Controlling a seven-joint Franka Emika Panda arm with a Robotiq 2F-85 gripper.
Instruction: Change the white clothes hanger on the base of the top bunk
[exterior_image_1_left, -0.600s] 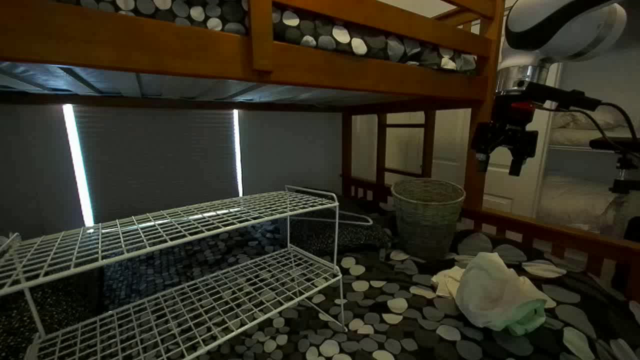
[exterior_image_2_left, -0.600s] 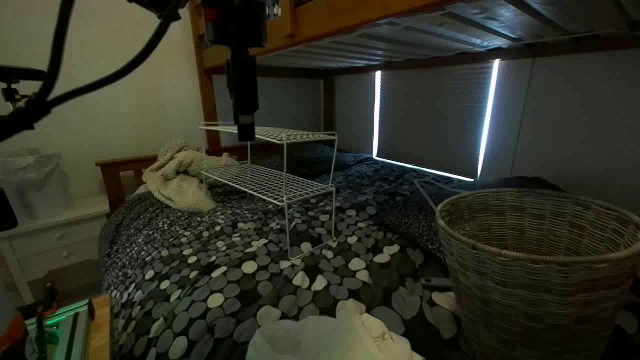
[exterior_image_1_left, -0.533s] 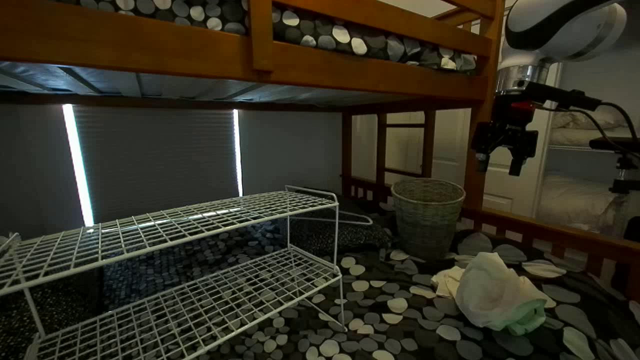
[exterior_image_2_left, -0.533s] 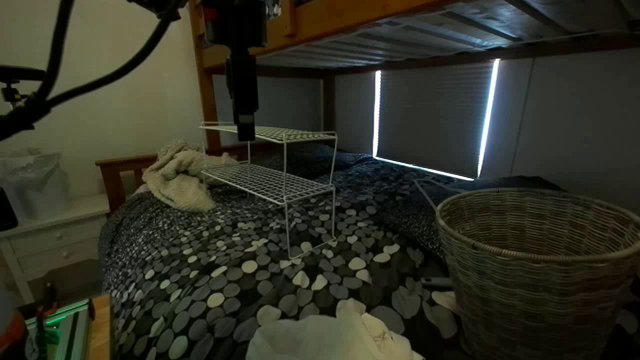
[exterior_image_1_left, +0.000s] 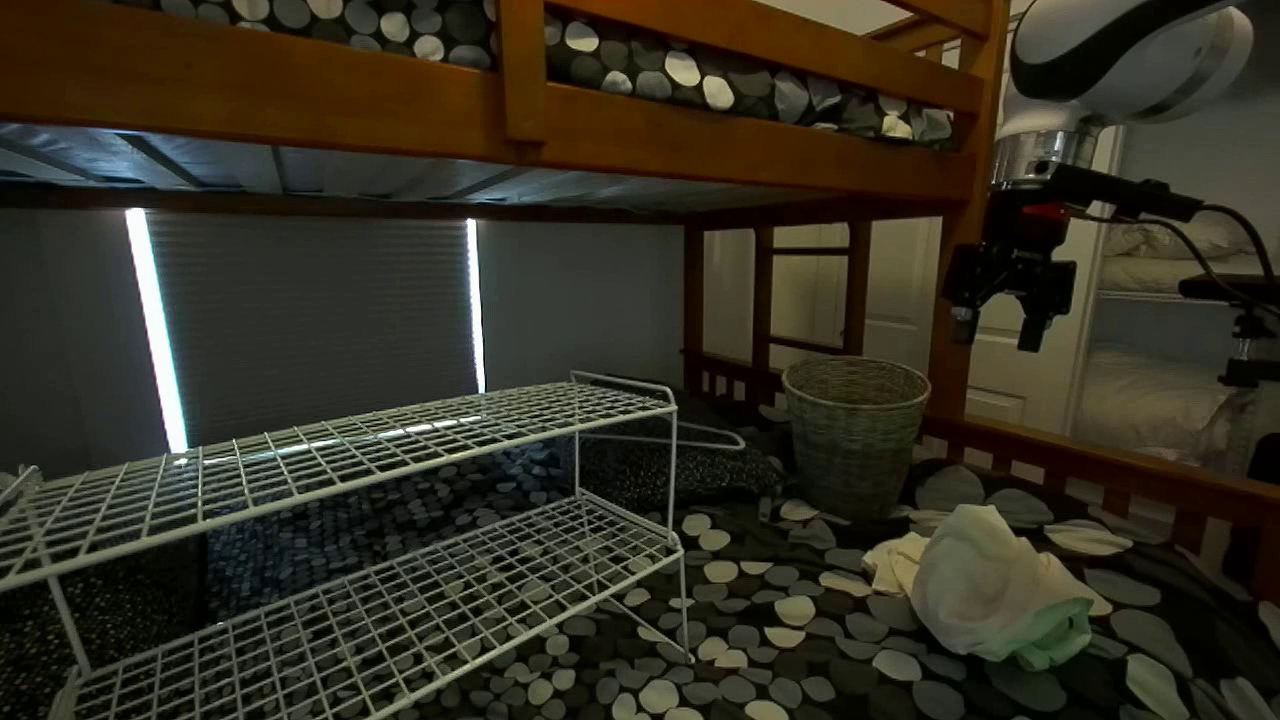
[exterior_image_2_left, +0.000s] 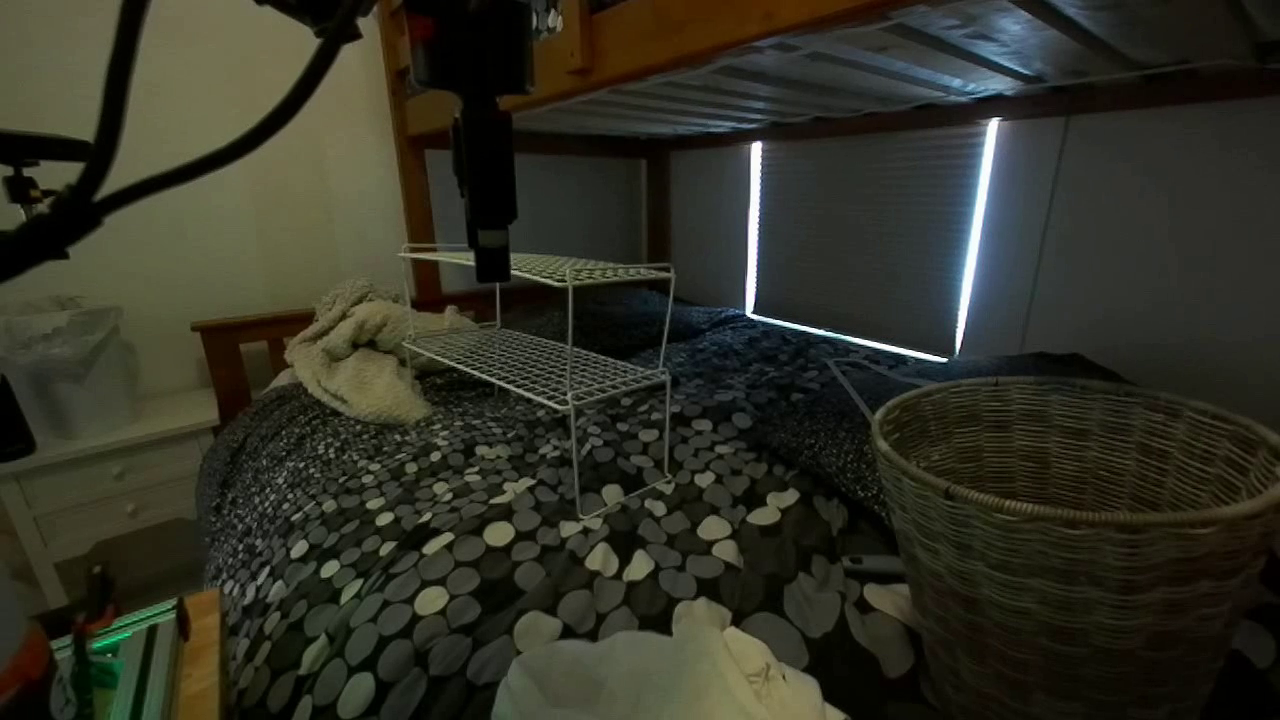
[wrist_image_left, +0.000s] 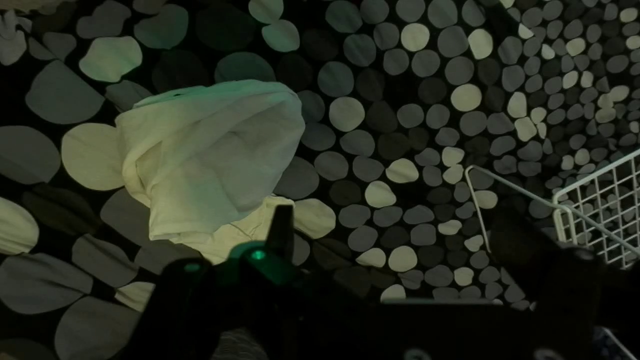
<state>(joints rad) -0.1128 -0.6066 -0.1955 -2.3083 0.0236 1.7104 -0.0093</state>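
The white clothes hanger (exterior_image_1_left: 738, 446) lies on dark bedding between the white wire rack and the wicker basket in an exterior view. Part of it shows behind the basket rim in an exterior view (exterior_image_2_left: 850, 388); I cannot make it out in the wrist view. The base of the top bunk (exterior_image_1_left: 700, 135) is a brown wooden rail with a slatted underside, also in an exterior view (exterior_image_2_left: 700, 50). My gripper (exterior_image_1_left: 1000, 332) hangs pointing down in front of the bunk post, open and empty, well apart from the hanger. It also shows side-on (exterior_image_2_left: 492, 265) and in the wrist view (wrist_image_left: 400, 235).
The white wire rack (exterior_image_1_left: 676, 470) stands on the lower bed, also in the wrist view (wrist_image_left: 557, 205). The wicker basket (exterior_image_1_left: 855, 450) stands near the bed's end. A crumpled white cloth (exterior_image_1_left: 990, 590) lies in front of it. A cream blanket (exterior_image_2_left: 360, 360) lies by the headboard.
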